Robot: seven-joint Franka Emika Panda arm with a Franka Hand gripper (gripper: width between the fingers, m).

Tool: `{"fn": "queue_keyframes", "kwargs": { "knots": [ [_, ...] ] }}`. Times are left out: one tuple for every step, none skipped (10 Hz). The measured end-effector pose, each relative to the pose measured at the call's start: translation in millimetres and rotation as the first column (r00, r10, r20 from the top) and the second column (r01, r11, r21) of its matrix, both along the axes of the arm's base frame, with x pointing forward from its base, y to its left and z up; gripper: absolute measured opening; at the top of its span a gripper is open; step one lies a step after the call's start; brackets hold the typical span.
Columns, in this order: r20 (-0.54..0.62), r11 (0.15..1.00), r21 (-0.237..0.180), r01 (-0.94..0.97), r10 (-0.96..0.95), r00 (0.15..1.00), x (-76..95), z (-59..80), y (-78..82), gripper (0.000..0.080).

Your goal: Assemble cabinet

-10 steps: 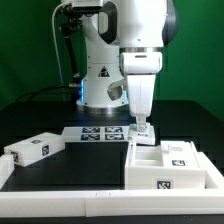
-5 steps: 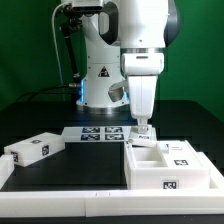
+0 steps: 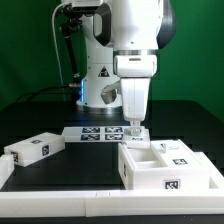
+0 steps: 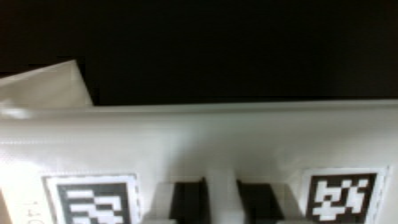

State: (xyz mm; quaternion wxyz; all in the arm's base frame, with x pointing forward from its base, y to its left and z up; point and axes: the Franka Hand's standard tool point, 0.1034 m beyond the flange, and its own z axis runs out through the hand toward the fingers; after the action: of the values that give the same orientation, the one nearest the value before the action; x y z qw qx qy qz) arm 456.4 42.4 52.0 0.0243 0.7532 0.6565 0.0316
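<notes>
The cabinet's open white box (image 3: 150, 172) lies at the exterior view's right, a tag on its front face. A tagged white piece (image 3: 174, 152) sits inside it. My gripper (image 3: 133, 132) comes straight down onto the box's far wall and is shut on that thin wall. In the wrist view the gripper (image 4: 224, 196) shows two dark fingers (image 4: 187, 200) with a narrow white wall between them, and the box's white surface (image 4: 196, 140) carries a tag on either side. A loose tagged drawer block (image 3: 33, 152) lies at the exterior view's left.
The marker board (image 3: 98, 133) lies flat behind the parts, in front of the robot base (image 3: 100, 85). A white rim (image 3: 90, 205) runs along the table's front edge. Black table surface (image 3: 85, 165) separates the drawer block from the box.
My gripper and the box it holds have shifted a little toward the exterior view's left. The drawer block has stayed where it was.
</notes>
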Motion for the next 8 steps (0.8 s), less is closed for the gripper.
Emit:
{"fn": "queue_keyframes", "kwargs": {
  "knots": [
    [0.0,1.0,0.0,0.001,-0.001,1.0,0.1,0.0,-0.5,0.007],
    [0.004,1.0,0.002,0.002,-0.002,1.0,0.2,0.1,1.0,0.007],
    [0.004,1.0,0.002,0.004,-0.004,1.0,0.2,0.1,0.5,0.007],
    [0.004,1.0,0.002,0.004,-0.004,1.0,0.2,0.1,0.4,0.007],
    [0.004,1.0,0.002,0.001,-0.001,1.0,0.2,0.0,0.1,0.007],
    [-0.003,0.999,-0.004,-0.032,0.032,0.999,0.3,-0.4,-3.6,0.007],
    [-0.008,0.999,-0.008,-0.046,0.046,0.999,2.4,0.2,-6.0,0.007],
    [-0.013,0.997,-0.013,-0.077,0.076,0.997,5.3,0.0,-8.9,0.007]
  ]
}}
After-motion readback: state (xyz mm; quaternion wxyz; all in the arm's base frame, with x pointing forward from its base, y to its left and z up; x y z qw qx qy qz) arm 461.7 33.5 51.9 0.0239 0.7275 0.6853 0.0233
